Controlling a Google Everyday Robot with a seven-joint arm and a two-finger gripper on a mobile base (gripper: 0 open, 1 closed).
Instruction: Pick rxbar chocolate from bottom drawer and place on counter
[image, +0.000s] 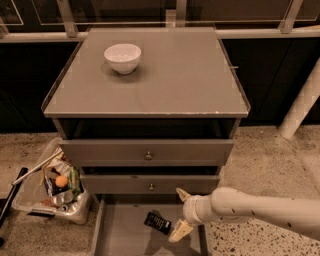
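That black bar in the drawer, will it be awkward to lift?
The rxbar chocolate looks small and flat: probably light, unlikely to roll. Lying on the bottom drawer floor, it may slide from the open gripper beside it.
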